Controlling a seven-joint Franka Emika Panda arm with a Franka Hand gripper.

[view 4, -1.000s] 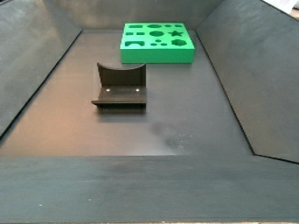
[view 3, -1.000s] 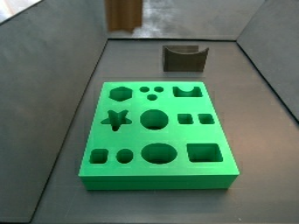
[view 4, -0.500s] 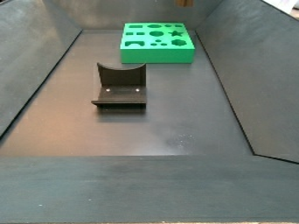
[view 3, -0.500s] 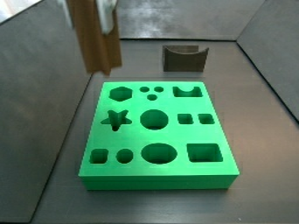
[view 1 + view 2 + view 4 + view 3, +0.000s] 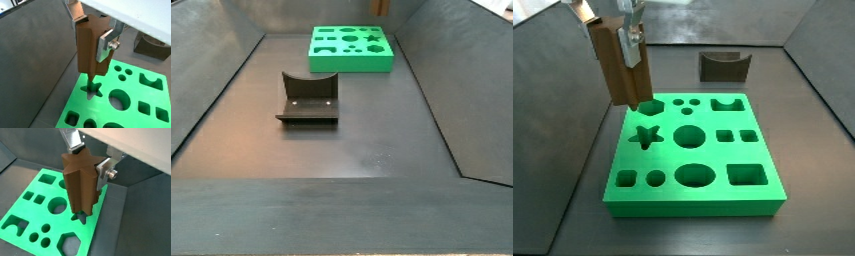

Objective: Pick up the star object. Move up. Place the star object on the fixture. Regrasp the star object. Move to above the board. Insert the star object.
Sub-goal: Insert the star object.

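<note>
My gripper (image 5: 615, 38) is shut on the star object (image 5: 617, 65), a long reddish-brown star-shaped block that hangs upright. It hovers over the far left part of the green board (image 5: 694, 160), its lower end still apart from the surface. In both wrist views the silver fingers (image 5: 106, 44) (image 5: 103, 173) clamp the star object (image 5: 90, 50) (image 5: 80, 183) from two sides. Its lower end lines up over the star hole (image 5: 91, 90) (image 5: 80, 219) of the board (image 5: 101, 108) (image 5: 30, 210). In a side view the star hole (image 5: 644, 137) shows fully open.
The dark fixture (image 5: 723, 66) (image 5: 307, 98) (image 5: 152, 46) stands on the floor beyond the board, with nothing on it. Sloping dark walls (image 5: 573, 110) enclose the floor. In a side view the board (image 5: 352, 48) lies far back, and the gripper does not show there.
The gripper with the star object has come down and forward from the far top edge to above the board's left side. Board and fixture have not moved.
</note>
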